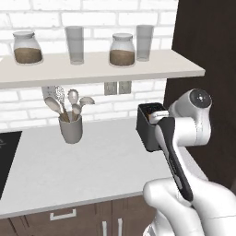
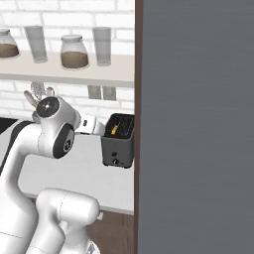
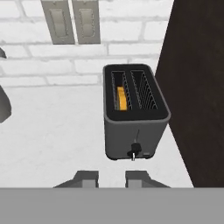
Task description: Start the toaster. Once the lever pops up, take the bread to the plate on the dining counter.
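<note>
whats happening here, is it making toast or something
Pretty much. A white robot arm has its gripper hovering just short of the toaster on the grey counter, beside a dark cabinet wall. A slice of bread sits in the toaster's left slot. The fingers are slightly apart and hold nothing. The lever on the front has already been pushed down.
</note>
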Motion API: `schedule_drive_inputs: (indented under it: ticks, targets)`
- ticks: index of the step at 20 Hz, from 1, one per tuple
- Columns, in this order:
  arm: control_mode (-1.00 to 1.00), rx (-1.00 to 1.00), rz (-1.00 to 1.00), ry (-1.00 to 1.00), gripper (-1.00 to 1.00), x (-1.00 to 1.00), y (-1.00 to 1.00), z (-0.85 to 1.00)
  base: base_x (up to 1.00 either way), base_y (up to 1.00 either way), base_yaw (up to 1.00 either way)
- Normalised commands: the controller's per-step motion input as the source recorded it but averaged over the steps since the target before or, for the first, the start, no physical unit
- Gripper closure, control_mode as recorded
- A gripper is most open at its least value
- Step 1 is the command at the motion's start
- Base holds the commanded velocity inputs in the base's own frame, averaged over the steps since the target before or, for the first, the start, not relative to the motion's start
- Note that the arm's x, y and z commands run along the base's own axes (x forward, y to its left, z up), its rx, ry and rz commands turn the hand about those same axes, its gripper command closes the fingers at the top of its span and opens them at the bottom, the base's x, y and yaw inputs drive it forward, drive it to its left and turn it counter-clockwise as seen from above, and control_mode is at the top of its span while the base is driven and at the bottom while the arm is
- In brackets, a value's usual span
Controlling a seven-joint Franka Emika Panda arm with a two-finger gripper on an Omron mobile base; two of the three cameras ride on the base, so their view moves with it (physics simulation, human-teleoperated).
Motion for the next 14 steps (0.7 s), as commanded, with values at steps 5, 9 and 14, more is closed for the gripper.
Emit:
schedule_drive_inputs:
  ticks: [5, 9, 14]
  targets:
    - [-1.00, 0.00, 0.00, 0.08, -1.00, 0.10, -0.03, 0.04, 0.00, 0.00, 0.00]
    - [-1.00, 0.00, 0.00, 0.07, -1.00, 0.33, -0.13, 0.00, 0.00, 0.00, 0.00]
    - [-1.00, 0.00, 0.00, 0.00, -1.00, 0.16, -0.13, -0.12, 0.00, 0.00, 0.00]
